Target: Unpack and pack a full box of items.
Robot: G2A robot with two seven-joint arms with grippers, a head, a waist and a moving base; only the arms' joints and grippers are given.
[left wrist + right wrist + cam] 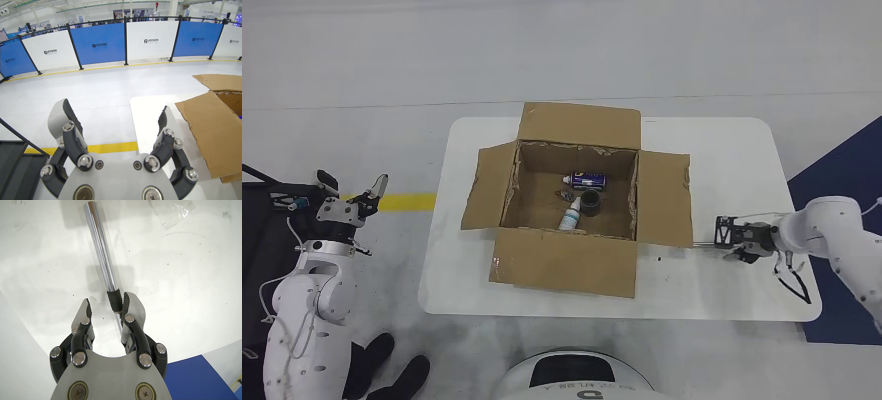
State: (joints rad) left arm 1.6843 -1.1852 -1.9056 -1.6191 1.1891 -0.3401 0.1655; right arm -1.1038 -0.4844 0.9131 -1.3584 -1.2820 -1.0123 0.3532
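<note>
gaping over grey floor (94, 91), left pincer (115, 104); right pincer (106, 296) gaping, rod (102, 251) on table (170, 275).

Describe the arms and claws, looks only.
White rounded shells on left arm and right arm, black cables at the wrists. The left claw and right claw match: silver base plate, black curved links with silver pins, silver fingers faced with black ribbed pads.

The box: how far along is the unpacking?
Done: the box is open and a metal rod lies on the table. In hand: the right gripper is open around the rod's black end. Left: a can, a white bottle and a dark round item inside.
</note>
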